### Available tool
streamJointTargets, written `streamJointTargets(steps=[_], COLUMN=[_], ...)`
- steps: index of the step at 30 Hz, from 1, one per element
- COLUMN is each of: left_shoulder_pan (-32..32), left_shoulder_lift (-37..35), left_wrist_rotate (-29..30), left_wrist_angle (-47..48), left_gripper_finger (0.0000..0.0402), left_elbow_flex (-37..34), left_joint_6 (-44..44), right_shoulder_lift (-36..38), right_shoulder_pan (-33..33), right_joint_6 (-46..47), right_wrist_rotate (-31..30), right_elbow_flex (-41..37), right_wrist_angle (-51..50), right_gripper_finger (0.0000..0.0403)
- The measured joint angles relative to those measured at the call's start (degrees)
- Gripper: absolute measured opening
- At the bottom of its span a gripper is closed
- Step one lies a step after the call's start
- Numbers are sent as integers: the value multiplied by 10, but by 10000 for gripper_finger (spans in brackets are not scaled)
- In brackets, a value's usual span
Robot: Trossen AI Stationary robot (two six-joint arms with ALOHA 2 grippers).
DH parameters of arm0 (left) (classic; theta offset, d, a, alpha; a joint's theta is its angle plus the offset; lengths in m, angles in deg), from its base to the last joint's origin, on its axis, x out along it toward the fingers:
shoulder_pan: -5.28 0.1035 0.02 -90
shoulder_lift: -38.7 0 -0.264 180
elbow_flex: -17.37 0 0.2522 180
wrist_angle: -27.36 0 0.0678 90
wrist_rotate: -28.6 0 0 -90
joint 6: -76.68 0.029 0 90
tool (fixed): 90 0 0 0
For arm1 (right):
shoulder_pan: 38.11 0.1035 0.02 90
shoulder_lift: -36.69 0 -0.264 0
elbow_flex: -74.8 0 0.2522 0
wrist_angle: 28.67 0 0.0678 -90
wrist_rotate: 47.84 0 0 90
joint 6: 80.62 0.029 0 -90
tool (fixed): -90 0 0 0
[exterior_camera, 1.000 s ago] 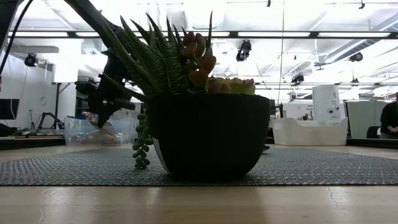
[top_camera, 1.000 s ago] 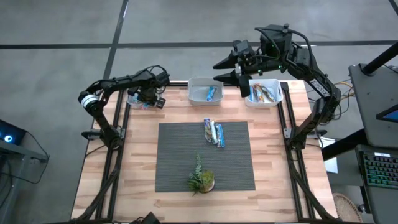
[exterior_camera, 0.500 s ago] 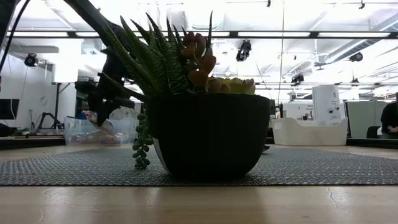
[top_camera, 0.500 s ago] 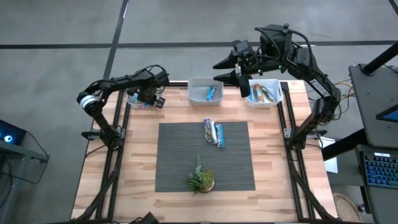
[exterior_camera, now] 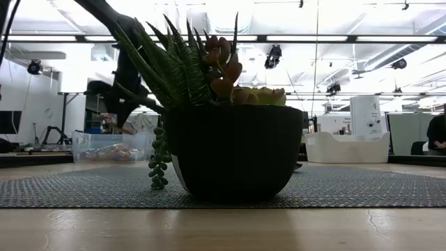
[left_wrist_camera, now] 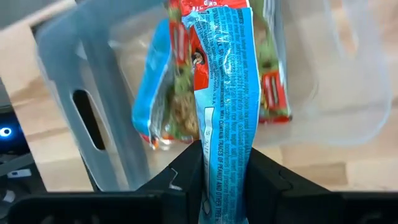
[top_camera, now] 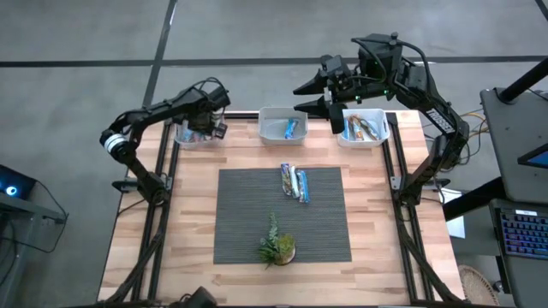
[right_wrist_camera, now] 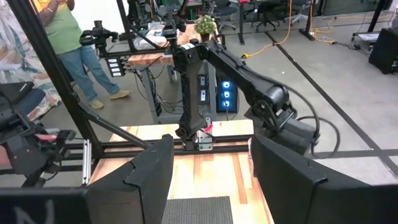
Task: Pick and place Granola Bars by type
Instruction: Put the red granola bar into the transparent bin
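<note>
My left gripper [top_camera: 205,122] hangs over the clear left bin [top_camera: 190,137] at the table's far left corner, shut on a blue-and-red granola bar [left_wrist_camera: 222,93]. More bars [left_wrist_camera: 166,106] lie in that bin below it. Three bars [top_camera: 295,183] lie side by side on the grey mat [top_camera: 248,222]. The middle bin [top_camera: 272,125] holds a blue bar [top_camera: 292,128], and the right bin [top_camera: 381,130] holds several bars [top_camera: 363,128]. My right gripper [top_camera: 301,96] waits open, high over the far edge, with nothing between its fingers. My left gripper pinches one end of the blue-and-red bar [left_wrist_camera: 224,177] between its two fingers, which come steeply from above. The bar hangs lengthwise below the fingers, over the open left bin. Whether its lower end still touches the bars in the bin, I cannot tell.
A small potted plant [top_camera: 276,245] stands near the mat's front edge and fills the middle of the low view [exterior_camera: 230,139]. Bare wood shows at the mat's left [top_camera: 184,214] and right [top_camera: 372,214]. A person [right_wrist_camera: 68,37] stands in the room beyond the table.
My left gripper has risen from the left bin and drifted slightly toward the far edge; in the low view it now stands above the bin's rim instead of down at it.
</note>
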Motion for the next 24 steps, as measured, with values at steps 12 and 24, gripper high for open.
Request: streamJointTargets(steps=[12,24], left_shoulder_pan=[40,44], left_shoulder_lift=[2,2], left_wrist_rotate=[13,25], left_wrist_angle=[-40,-83], left_gripper_finger=[73,76], left_elbow_flex=[12,12], left_joint_6=[3,35], right_shoulder_lift=[0,0], right_shoulder_pan=[0,0], right_joint_6=[2,1], right_wrist_rotate=[0,0], right_elbow_flex=[0,0], right_wrist_angle=[0,0], right_gripper_finger=[205,205])
